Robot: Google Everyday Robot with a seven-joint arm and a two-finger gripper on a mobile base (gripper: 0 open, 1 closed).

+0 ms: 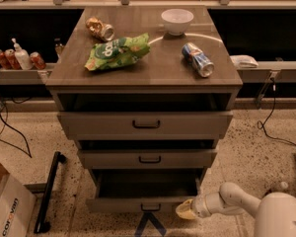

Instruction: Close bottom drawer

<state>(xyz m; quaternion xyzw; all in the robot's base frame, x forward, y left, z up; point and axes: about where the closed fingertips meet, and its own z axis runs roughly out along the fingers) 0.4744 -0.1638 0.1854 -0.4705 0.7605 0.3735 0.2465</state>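
The bottom drawer (119,204) is the lowest of the three fronts of the cabinet and it stands pulled out toward us, so that we look down into its deep, dark box. Its small dark handle (150,207) sits in the middle of the front, close to the lower edge of the view.

The gripper (185,210) is at the right end of this front, low above the floor. It seems to touch the corner of the front, but the light there is poor and we are not sure of contact. It is shut. The pale arm (232,197) reaches to it from the right, where the rounded white body of the robot (281,217) fills the lower right corner.

Above the bottom drawer, the middle drawer (148,158) and the top drawer (145,125) are also partly out, the top one further than the middle one.

On the cabinet top (153,75) lie a green snack bag (117,52), a crumpled golden can (100,28) behind it, a white bowl (177,21) at the back and a blue can (198,59) on its side at the right.

On the speckled floor at the left we see a cardboard box (5,206) and, beside it, a black bar (49,191).
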